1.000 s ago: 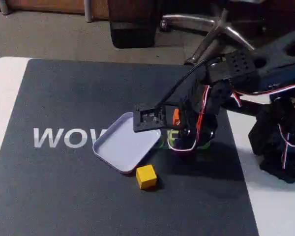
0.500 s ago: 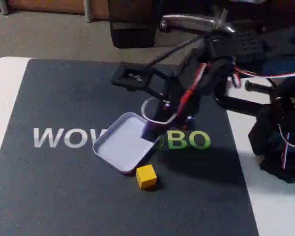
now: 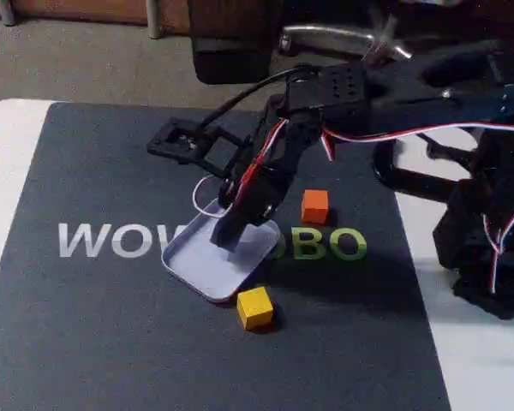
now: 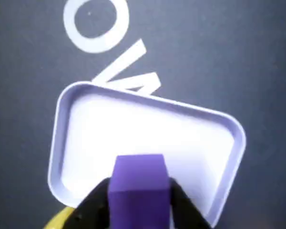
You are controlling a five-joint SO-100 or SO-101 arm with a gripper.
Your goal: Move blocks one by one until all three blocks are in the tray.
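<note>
Gripper clamped on the purple block, held directly above the near end of the tray, whose long axis runs crosswise in the wrist view.

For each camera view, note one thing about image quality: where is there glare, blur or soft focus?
In the wrist view, the tray floor is washed out by bright glare, and the purple block held by the gripper looks soft, being so close to the lens. In the fixed view, lighting is dim and the gripper is blurred, while the yellow block and orange block stay fairly crisp.
</note>
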